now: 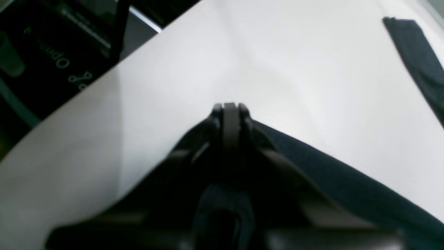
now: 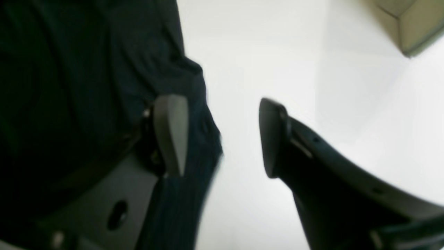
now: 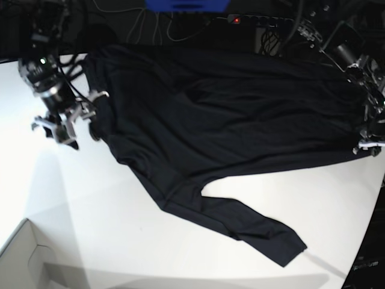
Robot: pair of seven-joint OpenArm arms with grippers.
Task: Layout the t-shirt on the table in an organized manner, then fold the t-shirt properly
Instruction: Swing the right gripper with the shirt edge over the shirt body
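Note:
The black t-shirt point(image 3: 228, 114) lies spread across the back of the white table point(image 3: 120, 241), one long sleeve point(image 3: 252, 226) trailing toward the front. At the shirt's left edge my right gripper point(image 3: 81, 127) is open. In the right wrist view one finger point(image 2: 171, 132) sits over the fabric point(image 2: 86, 69) and the other over bare table point(image 2: 260, 52). At the far right my left gripper point(image 3: 366, 146) is shut on the shirt's edge. From its closed fingertips point(image 1: 230, 107), dark cloth point(image 1: 347, 180) runs to the left.
A pale box corner point(image 3: 24, 259) stands at the front left and also shows in the right wrist view as a box point(image 2: 409, 31). Cables and dark equipment point(image 3: 180, 15) line the back edge. A sleeve end point(image 1: 416, 59) lies on the table point(image 1: 242, 52).

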